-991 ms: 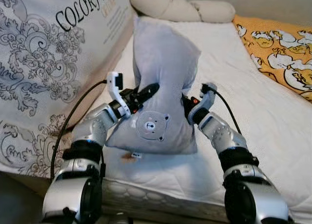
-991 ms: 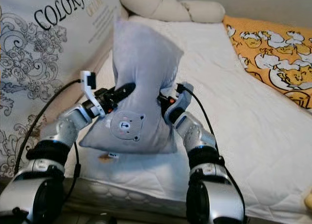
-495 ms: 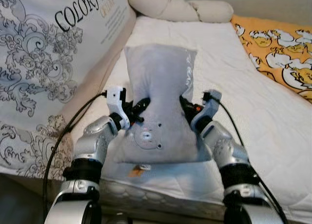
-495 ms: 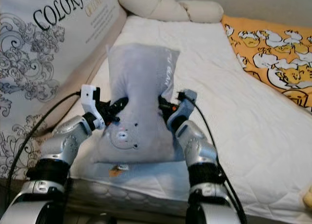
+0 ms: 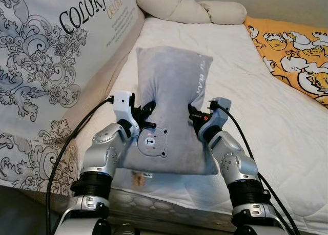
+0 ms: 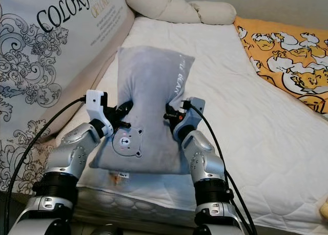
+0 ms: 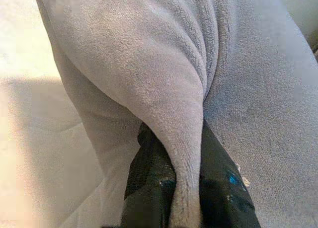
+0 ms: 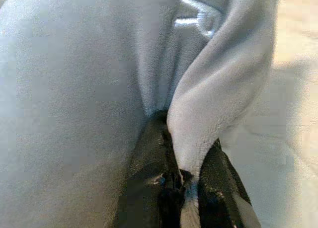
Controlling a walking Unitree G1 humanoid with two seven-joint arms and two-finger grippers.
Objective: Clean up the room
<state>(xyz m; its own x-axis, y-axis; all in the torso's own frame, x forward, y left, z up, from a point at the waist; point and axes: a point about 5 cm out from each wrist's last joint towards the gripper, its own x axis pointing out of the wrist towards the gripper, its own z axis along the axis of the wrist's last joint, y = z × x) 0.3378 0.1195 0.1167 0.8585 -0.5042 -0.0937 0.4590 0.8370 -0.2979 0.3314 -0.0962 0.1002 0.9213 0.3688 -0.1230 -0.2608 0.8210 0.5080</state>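
A grey plush pillow (image 5: 171, 99) with a bear face patch lies on the white mattress (image 5: 256, 91), its near end towards me. My left gripper (image 5: 149, 112) is shut on a fold of its left edge. My right gripper (image 5: 192, 113) is shut on a fold of its right edge. In the left wrist view the grey pillow (image 7: 164, 74) is pinched between the black fingers (image 7: 149, 183). The right wrist view shows the pillow's edge (image 8: 218, 94) squeezed between that gripper's fingers (image 8: 149, 188).
A large patterned pillow (image 5: 46, 71) printed "COLORFUL" leans along the bed's left side. A beige bolster (image 5: 189, 9) lies at the head. An orange blanket with cartoon prints (image 5: 297, 50) covers the right side. A small orange patch shows at the grey pillow's near edge.
The pillow stood upright between the grippers; it has been lowered and now lies flatter on the mattress. Both grippers have kept hold of its sides.
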